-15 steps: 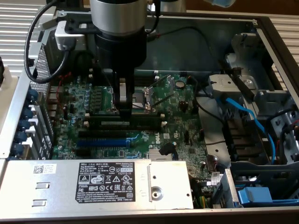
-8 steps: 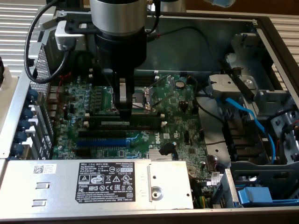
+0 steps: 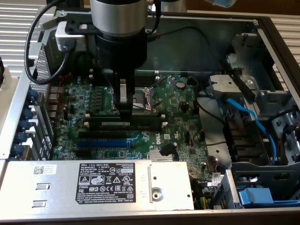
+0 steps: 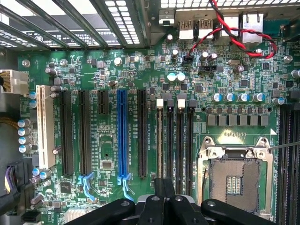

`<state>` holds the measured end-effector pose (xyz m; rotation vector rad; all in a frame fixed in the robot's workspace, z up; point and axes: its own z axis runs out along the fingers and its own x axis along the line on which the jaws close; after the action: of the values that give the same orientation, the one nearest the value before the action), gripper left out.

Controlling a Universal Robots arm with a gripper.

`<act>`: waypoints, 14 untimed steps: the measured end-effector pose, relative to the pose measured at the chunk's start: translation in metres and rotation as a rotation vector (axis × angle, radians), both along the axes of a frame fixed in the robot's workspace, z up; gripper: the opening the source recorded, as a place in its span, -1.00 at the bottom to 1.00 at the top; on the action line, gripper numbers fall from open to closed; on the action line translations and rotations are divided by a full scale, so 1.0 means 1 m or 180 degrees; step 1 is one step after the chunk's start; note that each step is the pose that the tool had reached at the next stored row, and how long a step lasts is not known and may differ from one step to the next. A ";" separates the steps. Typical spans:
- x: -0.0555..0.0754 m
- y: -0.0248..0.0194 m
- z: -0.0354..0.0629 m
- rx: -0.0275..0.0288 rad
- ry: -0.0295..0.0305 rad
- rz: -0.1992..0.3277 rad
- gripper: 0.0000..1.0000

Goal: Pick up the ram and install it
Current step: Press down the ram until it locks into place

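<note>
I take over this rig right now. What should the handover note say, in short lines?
Gripper: shut, tips down at the top edge of the ram.
Ram: standing in a black memory slot on the motherboard, next to the processor socket.
Done: ram picked up and put into the slot.
Left: full seating; whether the end clips have latched cannot be told.

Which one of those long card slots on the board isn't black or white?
The blue expansion slot, between a short black slot and a long black slot. It alone is blue; the others are black or white.
</note>
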<state>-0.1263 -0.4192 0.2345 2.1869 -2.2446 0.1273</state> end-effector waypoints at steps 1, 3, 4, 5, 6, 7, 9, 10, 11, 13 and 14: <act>0.000 0.0000 -0.0002 0.0000 0.0000 0.0000 -0.79; 0.000 0.0000 -0.0007 0.0000 0.0000 0.0000 -0.79; 0.000 0.0000 -0.0009 0.0000 0.0000 0.0000 -0.79; 0.000 0.0000 -0.0012 0.0000 0.0000 0.0000 -0.79; 0.000 0.0000 -0.0016 0.0000 0.0000 0.0000 -0.79; 0.000 0.0000 -0.0018 0.0000 0.0000 0.0000 -0.79; 0.000 0.0000 -0.0024 0.0001 0.0000 0.0000 -0.79; 0.000 0.0000 -0.0027 0.0001 0.0000 0.0000 -0.79; 0.000 0.0000 -0.0029 0.0001 0.0000 0.0000 -0.79; 0.000 0.0000 -0.0033 0.0001 0.0001 0.0000 -0.79; 0.000 0.0000 -0.0034 0.0001 0.0001 0.0000 -0.79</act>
<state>-0.1263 -0.4192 0.2311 2.1870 -2.2447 0.1267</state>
